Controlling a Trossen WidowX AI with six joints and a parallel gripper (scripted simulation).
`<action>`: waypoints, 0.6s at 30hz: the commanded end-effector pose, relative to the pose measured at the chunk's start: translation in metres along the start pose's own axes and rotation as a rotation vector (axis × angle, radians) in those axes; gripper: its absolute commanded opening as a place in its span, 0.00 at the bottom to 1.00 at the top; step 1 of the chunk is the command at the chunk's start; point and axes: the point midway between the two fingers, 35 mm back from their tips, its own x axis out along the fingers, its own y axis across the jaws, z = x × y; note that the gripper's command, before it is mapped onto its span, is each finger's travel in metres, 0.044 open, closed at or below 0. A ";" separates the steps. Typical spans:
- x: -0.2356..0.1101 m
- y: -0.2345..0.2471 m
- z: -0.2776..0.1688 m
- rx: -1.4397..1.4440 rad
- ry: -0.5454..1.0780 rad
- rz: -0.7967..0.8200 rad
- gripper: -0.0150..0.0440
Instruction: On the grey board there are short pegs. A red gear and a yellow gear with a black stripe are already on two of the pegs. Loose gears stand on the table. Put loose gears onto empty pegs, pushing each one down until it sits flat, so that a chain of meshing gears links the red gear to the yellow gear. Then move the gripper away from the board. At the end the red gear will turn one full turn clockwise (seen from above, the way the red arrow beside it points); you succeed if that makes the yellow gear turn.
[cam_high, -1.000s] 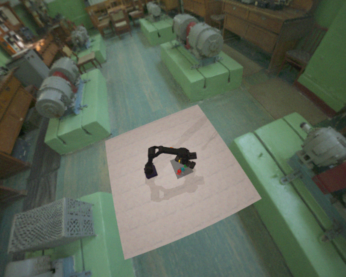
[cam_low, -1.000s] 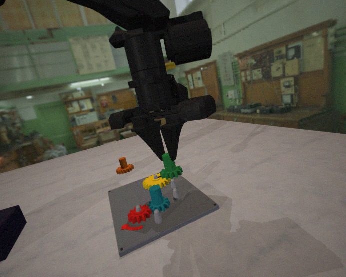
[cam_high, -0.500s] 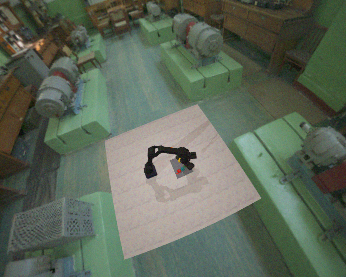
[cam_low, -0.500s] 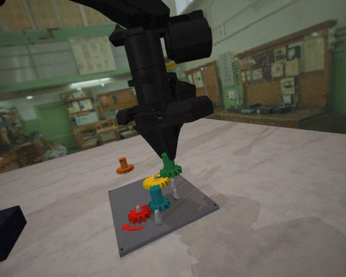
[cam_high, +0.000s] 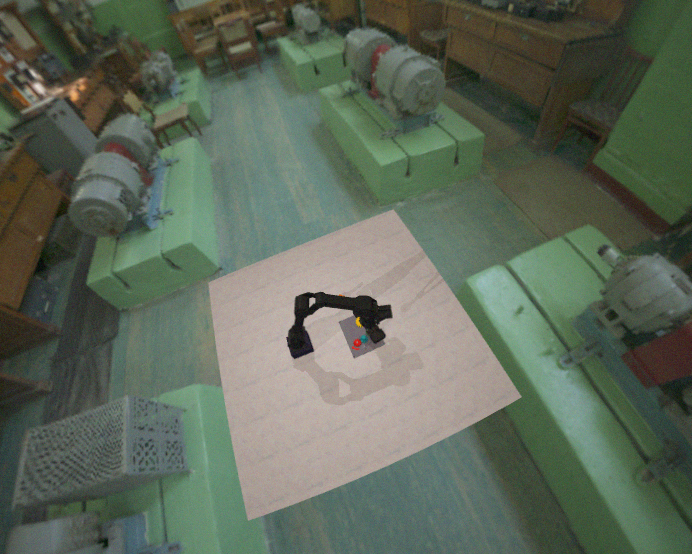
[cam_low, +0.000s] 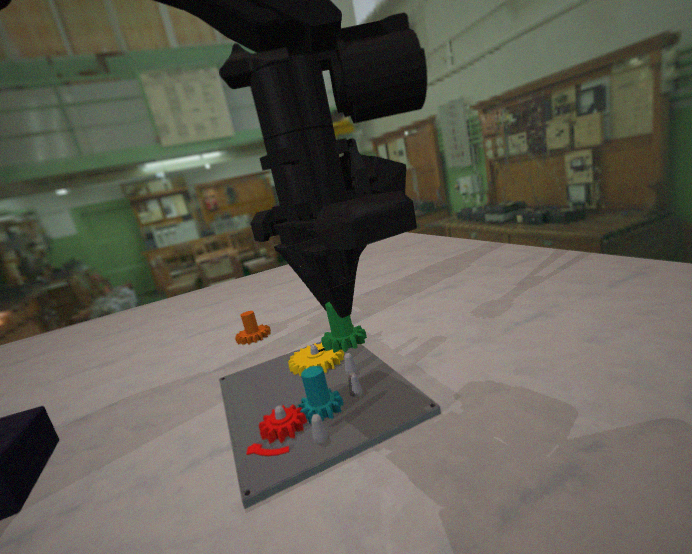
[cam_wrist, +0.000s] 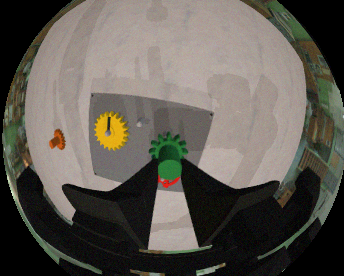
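Note:
My gripper (cam_low: 339, 312) (cam_wrist: 168, 163) is shut on the green gear (cam_low: 343, 338) (cam_wrist: 169, 145) by its stem and holds it in the air above the grey board (cam_low: 242, 398) (cam_wrist: 107, 162) (cam_high: 346, 329). The yellow gear (cam_low: 305, 361) (cam_wrist: 116, 131) (cam_high: 358, 322) sits on its peg. The red gear (cam_low: 281, 425) (cam_high: 357, 344) sits near the red arrow (cam_low: 268, 450). The teal gear (cam_low: 315, 387) (cam_high: 364, 338) stands low on the board beside the red gear, teeth close together; the wrist view hides it. Empty pegs show near the red gear (cam_low: 317, 430) and behind the teal gear (cam_low: 356, 385).
The orange gear (cam_low: 249, 324) (cam_wrist: 57, 140) stands on the table (cam_low: 144, 403) off the board, beyond the yellow gear's side. The dark arm base (cam_low: 25, 455) (cam_high: 299, 344) is at the left. The teal stem stands up from the board.

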 end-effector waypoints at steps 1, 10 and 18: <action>0.001 0.001 0.000 0.001 -0.002 0.005 0.25; 0.011 0.001 0.000 -0.165 -0.002 0.005 0.25; 0.023 0.001 0.000 -0.205 -0.002 0.005 0.25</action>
